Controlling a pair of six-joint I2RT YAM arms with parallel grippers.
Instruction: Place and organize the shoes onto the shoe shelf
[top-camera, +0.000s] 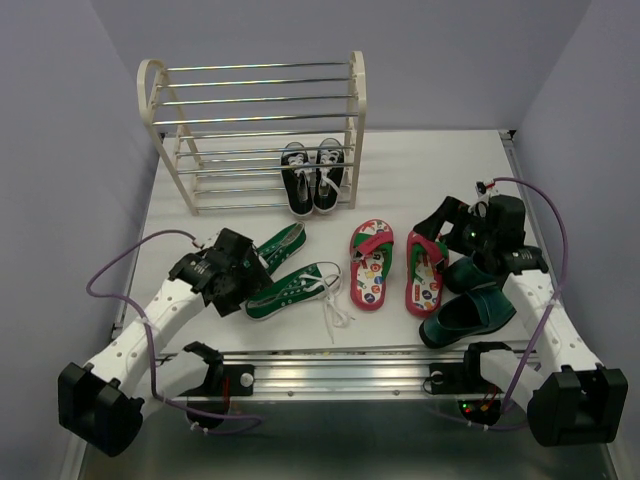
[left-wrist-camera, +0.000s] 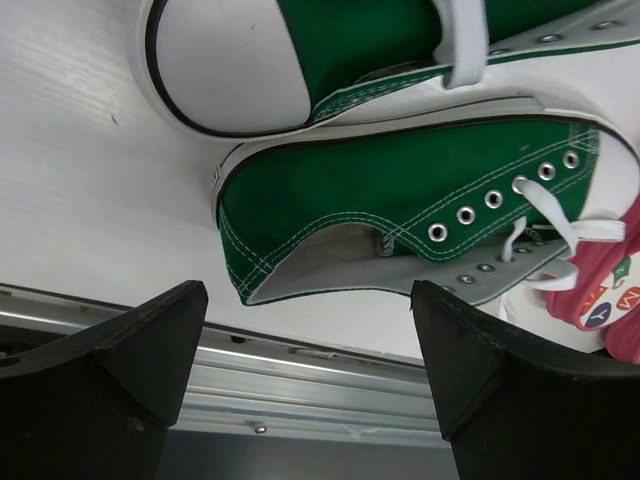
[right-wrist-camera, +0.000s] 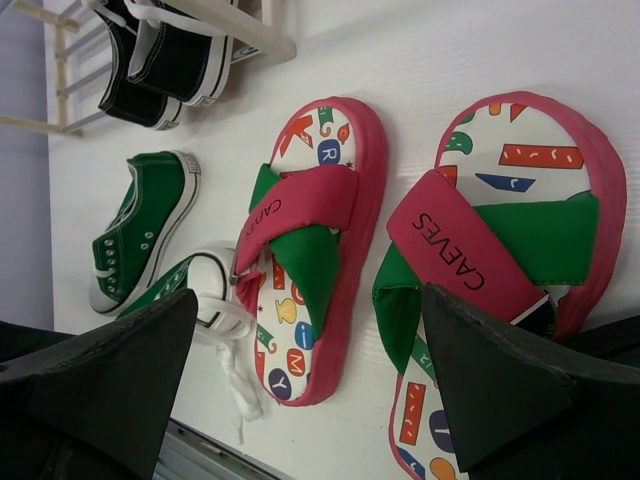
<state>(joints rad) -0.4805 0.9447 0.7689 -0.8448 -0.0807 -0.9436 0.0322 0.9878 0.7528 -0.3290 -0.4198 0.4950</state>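
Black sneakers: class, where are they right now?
In the top view, the black sneakers sit side by side low in the shoe rack, toward its right end, beyond the flip-flops.

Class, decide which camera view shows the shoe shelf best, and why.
Top external: the whole shelf shows, top to bottom and side to side. The right wrist view catches only a corner of it, with the black sneakers. The left wrist view shows none of it.

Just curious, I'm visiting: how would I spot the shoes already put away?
Find the cream shoe shelf at the far edge of the table. Low on its right side sit the black sneakers with white laces, the only pair in the rack.
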